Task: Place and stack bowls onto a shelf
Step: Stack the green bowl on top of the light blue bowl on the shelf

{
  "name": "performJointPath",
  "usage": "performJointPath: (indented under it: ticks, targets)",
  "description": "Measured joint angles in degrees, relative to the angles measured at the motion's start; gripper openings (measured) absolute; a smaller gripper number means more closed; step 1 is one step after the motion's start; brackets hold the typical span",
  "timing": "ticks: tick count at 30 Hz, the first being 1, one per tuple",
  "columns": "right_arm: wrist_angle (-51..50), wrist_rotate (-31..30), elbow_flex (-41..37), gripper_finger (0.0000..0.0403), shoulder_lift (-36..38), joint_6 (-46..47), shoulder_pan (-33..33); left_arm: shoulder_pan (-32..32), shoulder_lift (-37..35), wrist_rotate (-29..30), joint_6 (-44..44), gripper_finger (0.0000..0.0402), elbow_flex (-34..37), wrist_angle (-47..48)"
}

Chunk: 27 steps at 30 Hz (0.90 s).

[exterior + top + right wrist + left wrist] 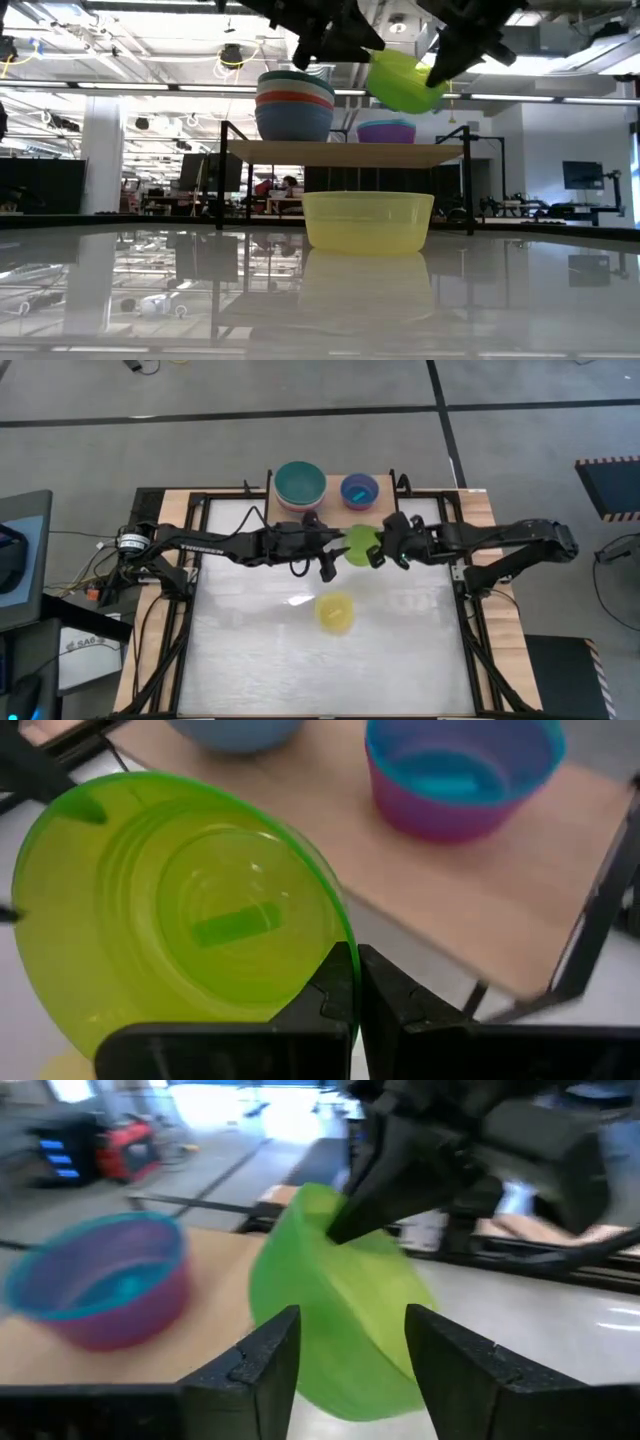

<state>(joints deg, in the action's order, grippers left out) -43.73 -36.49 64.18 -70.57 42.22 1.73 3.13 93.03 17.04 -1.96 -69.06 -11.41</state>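
Note:
The lime green bowl [360,545] [405,80] hangs tilted in the air, near the shelf [340,152] and above its plank. My right gripper [355,960] [380,553] is shut on it. My left gripper [345,1325] [328,565] is open on the bowl's left; the bowl shows between and beyond its fingers, and I cannot tell whether they touch. On the shelf stand a stack of large bowls [295,105], teal on top, and the cyan bowl inside the pink one [460,770]. The yellow bowl [367,220] rests upright on the table. My right gripper pinches the lime green bowl's rim [343,945], one finger inside the bowl and one outside. It comes from the table's right, slanting down. The bowl is lifted clear and tilted, its opening facing this gripper.
The white table [400,660] has free room around the yellow bowl [335,612]. The shelf's plank [480,910] is bare beside the pink and cyan pair. Black frame rails [470,630] run along the table's sides. The room behind holds desks and equipment.

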Motion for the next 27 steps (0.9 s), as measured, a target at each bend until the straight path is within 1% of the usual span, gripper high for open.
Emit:
performJointPath:
  ticks: [2,6,8,12,14,18,21,23,27]
  targets:
    - [1.38,-0.19,0.74,0.0025,-0.04,-3.31,-0.34,-0.01,0.0,3.88,0.86,0.0162,-0.31,0.78]
    - [3.96,-1.36,1.55,0.0027,-0.07,-8.49,0.3,-0.08,-0.14,7.45,2.51,0.0131,-1.06,1.57]
    - [4.65,-1.75,2.1,0.0031,-0.07,-10.38,0.72,-0.34,-0.22,8.66,2.61,0.0104,-1.35,1.8]
    - [4.74,-1.7,3.7,0.0049,0.02,-12.56,1.38,-0.95,-0.24,12.93,3.0,0.0032,-1.51,1.86]
    - [4.8,-1.02,4.32,0.0058,0.02,-12.51,1.45,-0.95,-0.24,14.59,3.24,0.0011,-1.51,1.81]
    - [4.65,0.1,6.49,0.0077,0.03,-12.72,1.58,-1.15,-0.15,16.87,3.43,0.0004,-1.51,1.84]
    - [4.0,1.24,8.83,0.0099,0.24,-14.66,1.91,-1.34,-0.45,17.8,3.75,0.0001,-1.64,1.81]
    - [3.77,1.38,10.73,0.0118,0.81,-16.94,2.27,-1.34,-0.78,18.4,4.96,0.0,-2.94,2.03]
    - [3.94,-1.08,15.43,0.0159,2.37,-21.19,3.25,-0.5,-1.11,16.8,7.69,0.0001,-7.33,4.09]
